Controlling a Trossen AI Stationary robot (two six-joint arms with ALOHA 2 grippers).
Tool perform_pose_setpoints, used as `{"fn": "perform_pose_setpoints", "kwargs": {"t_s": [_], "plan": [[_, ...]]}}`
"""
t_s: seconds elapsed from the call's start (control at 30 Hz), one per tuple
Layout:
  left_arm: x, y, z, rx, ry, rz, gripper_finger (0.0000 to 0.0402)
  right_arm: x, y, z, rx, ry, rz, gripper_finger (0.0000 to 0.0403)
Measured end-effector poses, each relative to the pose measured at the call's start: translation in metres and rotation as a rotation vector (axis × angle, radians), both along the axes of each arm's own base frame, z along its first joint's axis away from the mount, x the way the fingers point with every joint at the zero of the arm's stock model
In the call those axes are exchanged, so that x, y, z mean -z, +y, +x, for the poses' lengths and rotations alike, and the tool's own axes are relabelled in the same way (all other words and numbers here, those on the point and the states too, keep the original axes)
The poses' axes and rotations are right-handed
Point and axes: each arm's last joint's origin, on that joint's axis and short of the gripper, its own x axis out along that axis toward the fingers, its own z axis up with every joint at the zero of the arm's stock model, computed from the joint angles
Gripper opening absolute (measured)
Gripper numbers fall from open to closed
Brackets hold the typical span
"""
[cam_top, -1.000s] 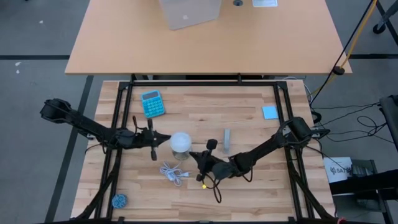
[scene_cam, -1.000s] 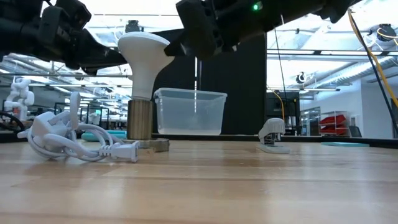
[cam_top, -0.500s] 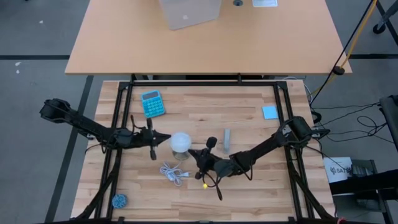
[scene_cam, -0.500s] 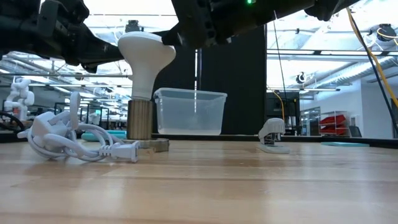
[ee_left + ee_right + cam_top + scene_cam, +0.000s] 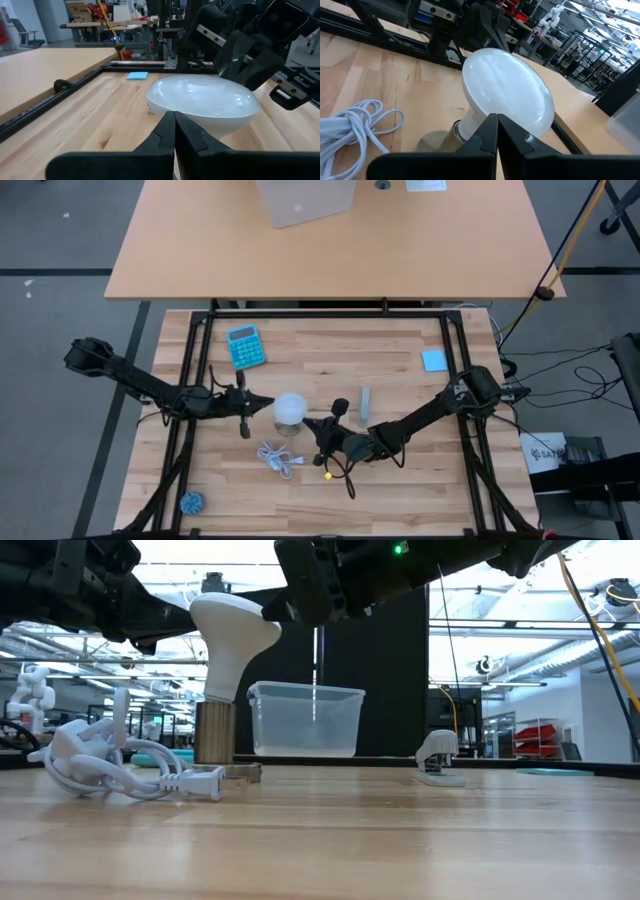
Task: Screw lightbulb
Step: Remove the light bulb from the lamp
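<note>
The white lightbulb stands with its screw base in a brass-coloured socket on the wooden table, a little left of centre. It leans slightly, with its dome on top. My left gripper is shut and comes level from the table's left, its tip at the dome's left rim. My right gripper is shut and comes from the right and a little from the near side, its tip at the dome's right rim. The white cord lies coiled near the socket. My left gripper has its shut fingertips against the left rim of the bulb's dome, level from the table's left. The bulb stays in the socket. My right gripper has its shut fingertips against the dome's right rim, level from the right and near side. The bulb leans in the socket.
A blue calculator lies far left and a grey bar right of the bulb. A blue note lies at the right and a small blue object at the near left corner. A clear bin stands beyond the table.
My right gripper has moved a little up and to the far side. The socket has slid a little toward the table's left, and the bulb now leans in it while its dome stays about where it was.
</note>
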Motion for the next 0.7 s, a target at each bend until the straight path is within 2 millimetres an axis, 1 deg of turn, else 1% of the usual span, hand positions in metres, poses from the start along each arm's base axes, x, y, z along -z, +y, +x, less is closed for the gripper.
{"fn": "perform_pose_setpoints", "kwargs": {"t_s": [0.07, 0.2, 0.33, 0.43, 0.5, 0.57, 0.7], "plan": [[0.001, 0.0, 0.0, 0.008, 0.008, 0.002, 0.0, 0.0, 0.0, 0.0, 0.006, 0.0, -0.001, 0.0], [0.002, -0.001, 0.0, 0.029, 0.016, -0.011, 0.0, 0.001, -0.003, -0.001, 0.077, 0.009, -0.02, 0.0], [0.003, -0.005, -0.001, 0.083, 0.032, -0.021, 0.0, 0.001, -0.008, -0.001, 0.127, 0.011, -0.03, 0.0], [0.005, -0.01, -0.002, 0.141, 0.055, -0.016, 0.0, 0.0, -0.013, 0.002, 0.111, 0.001, -0.018, 0.0], [0.009, -0.012, -0.003, 0.149, 0.086, -0.006, 0.0, -0.001, -0.016, 0.004, 0.095, -0.001, -0.012, 0.0], [0.007, -0.014, -0.004, 0.161, 0.075, -0.013, 0.0, -0.001, -0.018, 0.005, 0.093, -0.001, -0.011, 0.0], [0.012, -0.015, -0.005, 0.159, 0.125, -0.027, 0.0, -0.001, -0.024, 0.006, 0.114, -0.002, -0.011, 0.0]]}}
